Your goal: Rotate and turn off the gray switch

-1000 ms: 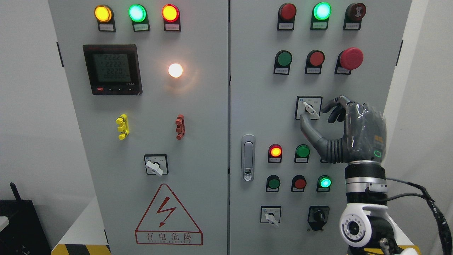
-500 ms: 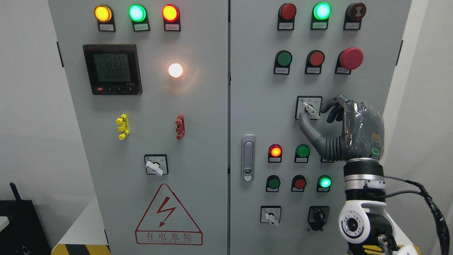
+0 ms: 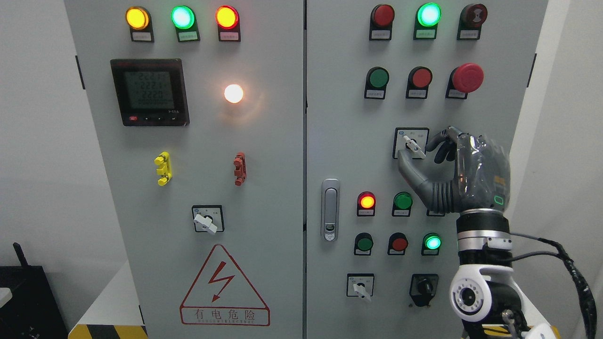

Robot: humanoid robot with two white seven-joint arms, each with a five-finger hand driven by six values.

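A grey two-door cabinet fills the view, standing against a plain white wall, with a black object at the lower left corner and a strip of black and yellow tape along the bottom edge

Left door: yellow, green and red lamps in a row at the top, a black meter with a lit display, a glowing white lamp, a yellow clip and a red clip, a white-handled selector, and a red lightning warning triangle at the bottom

Right door: a latch by the left edge, rows of red and green buttons and lamps, a red mushroom button. The switch sits mid-door on a square plate; its pale handle lies on a diagonal, one end up-left, the other down-right

The right robot hand comes up from the lower right, palm turned toward the door. It is partly open around the handle: thumb just below it, curled fingers just to its right. Whether they touch the handle I cannot tell
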